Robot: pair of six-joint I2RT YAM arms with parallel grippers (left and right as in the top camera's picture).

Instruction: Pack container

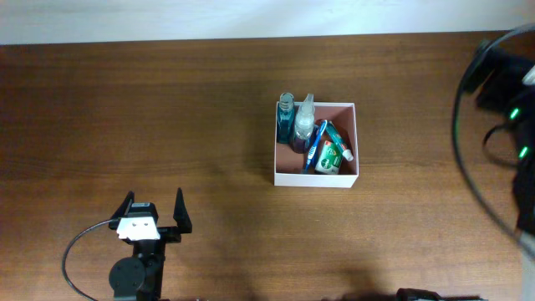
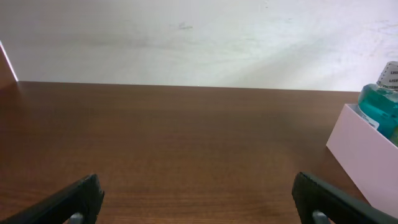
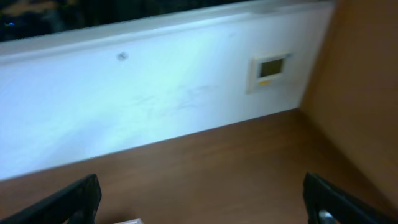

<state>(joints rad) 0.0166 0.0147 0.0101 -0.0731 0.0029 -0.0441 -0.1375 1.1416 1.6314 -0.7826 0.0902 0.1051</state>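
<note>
The container (image 1: pixel 316 177), a square white-walled box with a pinkish-brown inside, stands at the table's middle. In it are a teal bottle (image 1: pixel 286 117), a clear bottle (image 1: pixel 304 125), a blue toothbrush (image 1: pixel 316 144) and a green-and-white toothpaste box (image 1: pixel 333 156). My left gripper (image 1: pixel 154 205) is open and empty near the front left, far from the box. In the left wrist view its jaws (image 2: pixel 199 199) are wide apart over bare wood, with the container (image 2: pixel 360 155) and teal bottle (image 2: pixel 380 109) at the right edge. My right gripper (image 3: pixel 199 199) is open and empty, raised at the far right.
The right arm (image 1: pixel 506 100) with its black cable sits at the table's right edge. A white wall runs along the table's back edge, with a small wall plate (image 3: pixel 270 68) on it. A small white corner (image 3: pixel 127 221) shows at the bottom of the right wrist view.
</note>
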